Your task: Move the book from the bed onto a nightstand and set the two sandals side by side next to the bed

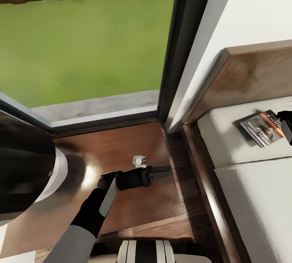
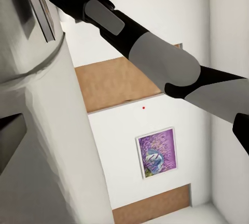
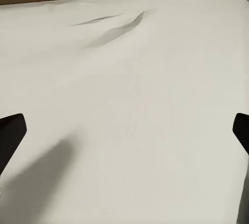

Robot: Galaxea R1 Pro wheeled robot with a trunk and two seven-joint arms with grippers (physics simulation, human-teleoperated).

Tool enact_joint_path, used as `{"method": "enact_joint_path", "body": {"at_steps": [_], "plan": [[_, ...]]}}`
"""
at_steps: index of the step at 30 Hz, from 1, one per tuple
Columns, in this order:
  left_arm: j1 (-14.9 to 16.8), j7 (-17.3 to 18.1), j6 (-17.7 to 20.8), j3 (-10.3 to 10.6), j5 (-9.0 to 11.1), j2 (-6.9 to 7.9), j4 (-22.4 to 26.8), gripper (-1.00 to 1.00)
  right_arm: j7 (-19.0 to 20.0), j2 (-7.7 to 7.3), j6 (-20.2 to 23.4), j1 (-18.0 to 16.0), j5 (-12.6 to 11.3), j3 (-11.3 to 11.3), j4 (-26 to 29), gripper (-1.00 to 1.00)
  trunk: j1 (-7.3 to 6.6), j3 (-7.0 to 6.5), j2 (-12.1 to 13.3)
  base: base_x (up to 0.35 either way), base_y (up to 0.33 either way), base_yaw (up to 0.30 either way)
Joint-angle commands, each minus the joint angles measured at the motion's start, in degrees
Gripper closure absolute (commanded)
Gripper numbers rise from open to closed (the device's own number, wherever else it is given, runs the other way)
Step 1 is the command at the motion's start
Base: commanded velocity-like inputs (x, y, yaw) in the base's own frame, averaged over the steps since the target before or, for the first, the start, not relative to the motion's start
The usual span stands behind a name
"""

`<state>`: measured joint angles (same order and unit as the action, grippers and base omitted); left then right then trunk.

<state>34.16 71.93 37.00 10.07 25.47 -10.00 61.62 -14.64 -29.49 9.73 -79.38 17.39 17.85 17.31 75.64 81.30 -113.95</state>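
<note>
A: White walls (image 1: 259,7) and a tall black-framed window (image 1: 182,44) close the corner of the bedroom, and green grass (image 1: 85,44) shows behind the glass. What stands under the window?

B: It is the nightstand (image 1: 138,149), dark brown with a glossy top, just beside the bed (image 1: 211,198). The left gripper (image 1: 164,170) hangs over this top and points toward the bed. Its jaws stand wide apart, and nothing is between them.

A: And where is the book (image 1: 261,128)?

B: It lies flat on the off-white mattress (image 1: 227,141), near the dark headboard (image 1: 251,80), with the cover up and the orange letters visible.

A: How does it lie relative to the jaws?

B: The right gripper (image 1: 287,125) enters at the edge of the head view, just beside the far end of the book. I cannot tell if it touches the book. In the right wrist view the two fingertips (image 3: 11,133) stand wide apart over plain mattress with some soft creases, and no book is between them. The left gripper is well apart from the book, on the other side of the bed frame.

A: Anything more?

B: The left wrist view looks at a wall with a purple lavender picture (image 2: 155,153).
</note>
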Motion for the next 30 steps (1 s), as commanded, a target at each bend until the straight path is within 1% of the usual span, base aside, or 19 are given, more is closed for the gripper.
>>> {"method": "enact_joint_path", "body": {"at_steps": [1, 13, 21, 30], "plan": [[0.03, 0.05, 0.59, 0.03, 0.28, 0.00, -0.01, -1.00, 0.18, 0.04, 0.28, 0.02, 0.09, 0.34, -0.25, -1.00, 0.00, 0.03, -0.01, 0.000, 0.000, 0.000], [0.02, 0.05, 0.57, 0.03, 0.28, 0.00, -0.02, -1.00, 0.16, 0.04, 0.28, 0.02, 0.10, 0.35, -0.25, -1.00, 0.00, 0.03, -0.01, -0.001, 0.000, 0.000], [0.03, 0.05, 0.59, 0.03, 0.28, 0.00, -0.01, -1.00, 0.17, 0.04, 0.28, 0.02, 0.09, 0.35, -0.26, -1.00, 0.00, 0.03, -0.01, -0.197, 0.000, 0.000], [0.02, 0.05, 0.58, 0.03, 0.28, 0.00, -0.02, -1.00, 0.19, 0.04, 0.28, 0.02, 0.10, 0.35, -0.27, -1.00, 0.00, 0.03, -0.01, -0.012, 0.000, 0.000]]}}
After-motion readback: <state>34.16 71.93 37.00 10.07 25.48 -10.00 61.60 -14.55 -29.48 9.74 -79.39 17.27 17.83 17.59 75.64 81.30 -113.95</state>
